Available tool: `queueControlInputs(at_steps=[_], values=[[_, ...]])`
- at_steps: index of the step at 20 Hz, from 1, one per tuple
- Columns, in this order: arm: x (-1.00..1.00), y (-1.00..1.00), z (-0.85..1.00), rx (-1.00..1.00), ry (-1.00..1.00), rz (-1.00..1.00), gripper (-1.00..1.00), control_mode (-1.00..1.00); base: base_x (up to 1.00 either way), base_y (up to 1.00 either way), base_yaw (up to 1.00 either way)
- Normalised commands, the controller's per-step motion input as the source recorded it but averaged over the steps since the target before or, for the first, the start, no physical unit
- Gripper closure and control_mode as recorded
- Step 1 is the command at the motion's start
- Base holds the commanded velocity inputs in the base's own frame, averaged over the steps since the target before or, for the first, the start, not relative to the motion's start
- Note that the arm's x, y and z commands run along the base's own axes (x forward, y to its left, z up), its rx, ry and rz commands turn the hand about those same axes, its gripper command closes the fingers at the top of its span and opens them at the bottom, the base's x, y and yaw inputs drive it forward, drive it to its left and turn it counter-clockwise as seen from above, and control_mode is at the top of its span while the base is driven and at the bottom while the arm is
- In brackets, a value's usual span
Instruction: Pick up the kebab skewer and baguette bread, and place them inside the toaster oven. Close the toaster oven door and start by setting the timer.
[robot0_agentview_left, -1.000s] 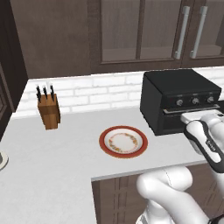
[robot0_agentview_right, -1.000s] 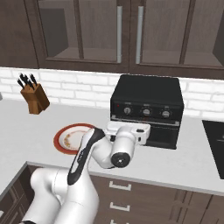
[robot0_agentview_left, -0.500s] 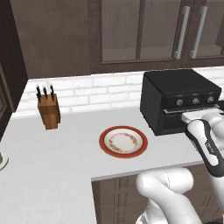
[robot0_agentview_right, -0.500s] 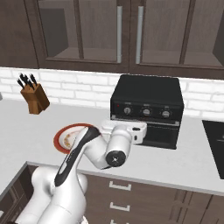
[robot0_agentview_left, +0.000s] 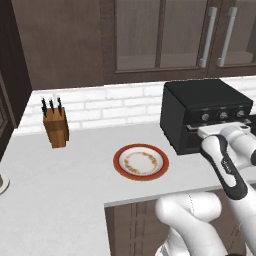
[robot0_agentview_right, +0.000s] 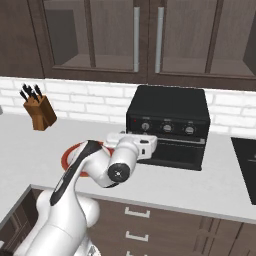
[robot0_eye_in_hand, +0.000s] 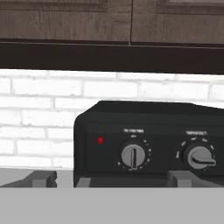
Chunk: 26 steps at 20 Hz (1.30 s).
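Observation:
The black toaster oven (robot0_agentview_right: 167, 122) stands at the back of the counter, its door (robot0_agentview_right: 182, 154) up and shut under a row of round knobs. In the hand view my gripper (robot0_eye_in_hand: 113, 179) is open, its two fingertips (robot0_eye_in_hand: 41, 178) wide apart and level with the top of the oven's door. It faces the leftmost knob (robot0_eye_in_hand: 133, 156), with a small red light (robot0_eye_in_hand: 100, 140) to the left of that knob. My white hand (robot0_agentview_left: 220, 132) hovers just before the oven's front, holding nothing. The kebab skewer and the baguette bread are out of view. The red-rimmed plate (robot0_agentview_left: 141, 161) looks bare.
A wooden knife block (robot0_agentview_left: 55, 127) stands at the back left by the brick wall. Dark wall cabinets (robot0_agentview_right: 145, 37) hang above the oven. A black cooktop (robot0_agentview_right: 246, 162) lies at the far right. The counter's front edge (robot0_agentview_left: 150, 200) runs just below the plate.
My hand has slid a little along the oven's front towards its left side and risen slightly, the elbow following. The jaws have stayed open. Nothing else has moved.

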Motion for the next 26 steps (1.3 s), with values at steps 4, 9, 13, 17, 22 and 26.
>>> queueControlInputs(at_steps=[4,9,13,17,22,26], values=[[0.09,-0.04,0.00,0.00,0.00,0.00,-1.00,-1.00,0.00,0.00,0.00],[0.09,-0.25,0.00,-0.01,0.00,0.00,-1.00,-1.00,0.00,0.00,0.00],[0.11,-0.21,0.00,-0.01,0.00,0.00,-1.00,-1.00,0.00,0.00,0.00],[0.17,-0.03,0.00,-0.02,0.01,0.00,-1.00,-1.00,0.00,0.00,0.00],[0.07,0.00,0.00,-0.03,0.00,0.00,-1.00,-1.00,0.00,0.00,0.00],[0.00,0.00,0.00,-0.03,0.00,0.00,-1.00,-1.00,0.00,0.00,0.00]])
